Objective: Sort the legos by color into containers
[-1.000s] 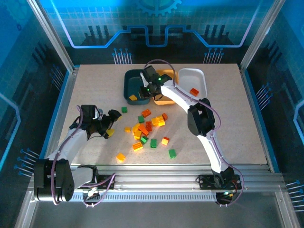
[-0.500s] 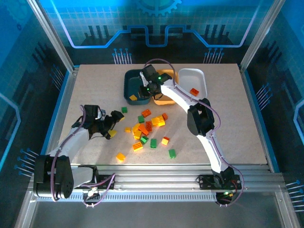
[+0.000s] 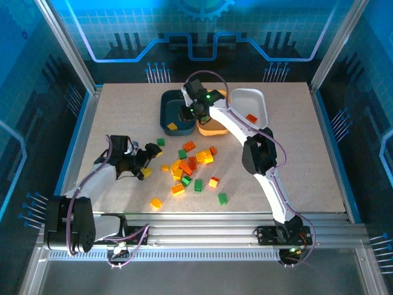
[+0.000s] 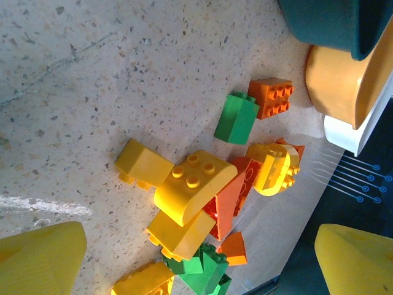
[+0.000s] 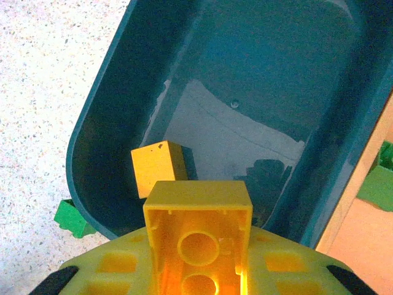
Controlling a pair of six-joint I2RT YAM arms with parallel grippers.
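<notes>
Yellow hollow plastic brick [image 5: 198, 206] sat clamped in the right claw [image 3: 187, 112] over the dark teal plastic tray [image 5: 116, 98]; left claw [image 3: 146, 161] gaped open at the table's [image 3: 295, 160] 9 o'clock.

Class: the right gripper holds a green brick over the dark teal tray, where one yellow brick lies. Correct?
No: the right wrist view shows the held brick is yellow, not green. The right gripper holds it over the dark teal tray, where one yellow brick lies.

3 trays: 1 teal tray [image 3: 171, 109], 1 orange-yellow tray [image 3: 212, 129], 1 white tray [image 3: 248, 98]; approx 17 loose bricks [image 3: 192, 163] on table [image 3: 295, 160], 5 green, rest yellow/orange, heap too tangled to split; plus 1 yellow brick [image 3: 172, 126] in teal, 1 red brick [image 3: 250, 118] in white, 1 held yellow brick [image 5: 198, 203] in right pincer [image 5: 198, 273].
</notes>
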